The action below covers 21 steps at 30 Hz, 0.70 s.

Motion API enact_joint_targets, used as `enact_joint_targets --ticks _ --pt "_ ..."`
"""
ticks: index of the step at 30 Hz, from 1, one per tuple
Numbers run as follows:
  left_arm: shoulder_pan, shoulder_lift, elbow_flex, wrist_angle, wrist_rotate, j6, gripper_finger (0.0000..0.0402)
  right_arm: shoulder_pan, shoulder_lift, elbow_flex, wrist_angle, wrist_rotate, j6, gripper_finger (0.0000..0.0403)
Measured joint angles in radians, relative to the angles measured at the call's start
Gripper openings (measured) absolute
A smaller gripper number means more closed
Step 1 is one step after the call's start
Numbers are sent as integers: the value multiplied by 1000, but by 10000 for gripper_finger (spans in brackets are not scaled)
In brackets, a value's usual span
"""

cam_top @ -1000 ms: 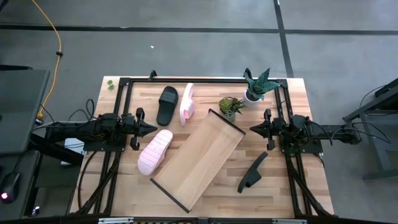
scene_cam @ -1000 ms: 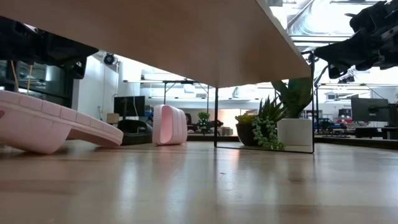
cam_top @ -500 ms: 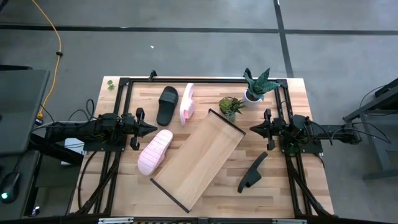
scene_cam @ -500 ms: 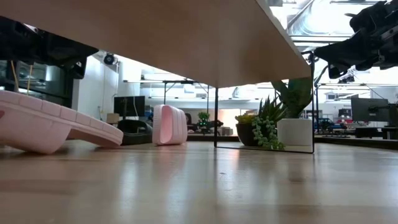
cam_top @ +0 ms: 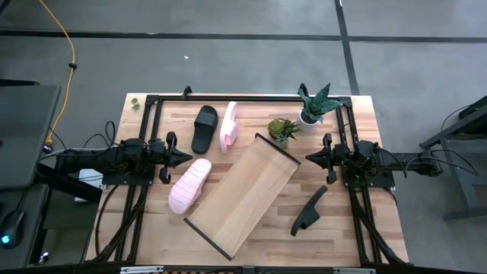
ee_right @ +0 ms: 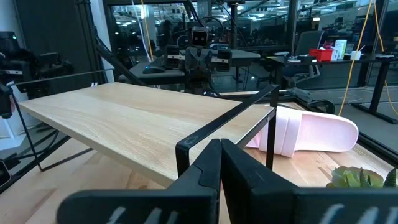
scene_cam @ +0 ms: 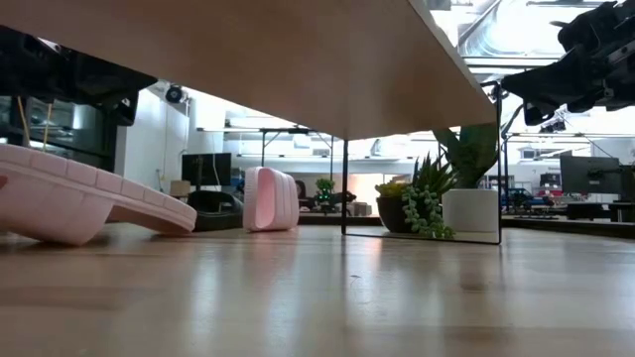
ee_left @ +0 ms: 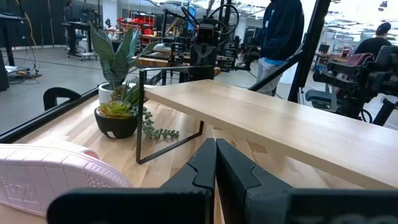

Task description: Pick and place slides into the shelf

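Observation:
The shelf [cam_top: 243,192] stands slantwise mid-table on its thin black frame, board raised above the tabletop. One pink slide [cam_top: 190,185] lies flat by the shelf's left side; the other pink slide [cam_top: 228,127] stands on its edge near the far edge, next to a black slide [cam_top: 205,128] lying flat. The second black slide [cam_top: 308,210] lies on its side right of the shelf. My left gripper [cam_top: 187,157] hovers shut at the table's left, just beyond the flat pink slide. My right gripper [cam_top: 310,157] hovers shut at the right, by the shelf's far corner.
Two potted plants sit at the far right: a tall one in a white pot [cam_top: 313,105] and a small one in a dark pot [cam_top: 281,131], close to the shelf's far corner. Black rails [cam_top: 143,190] border the table. People stand in the room behind.

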<state>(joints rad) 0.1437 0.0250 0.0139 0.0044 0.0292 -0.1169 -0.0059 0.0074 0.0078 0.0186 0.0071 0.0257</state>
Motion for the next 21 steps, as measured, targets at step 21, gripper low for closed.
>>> enact_joint_targets --ticks 21 --pt "0 0 0 0 0 0 1 0 0 0 0 0 111 0"
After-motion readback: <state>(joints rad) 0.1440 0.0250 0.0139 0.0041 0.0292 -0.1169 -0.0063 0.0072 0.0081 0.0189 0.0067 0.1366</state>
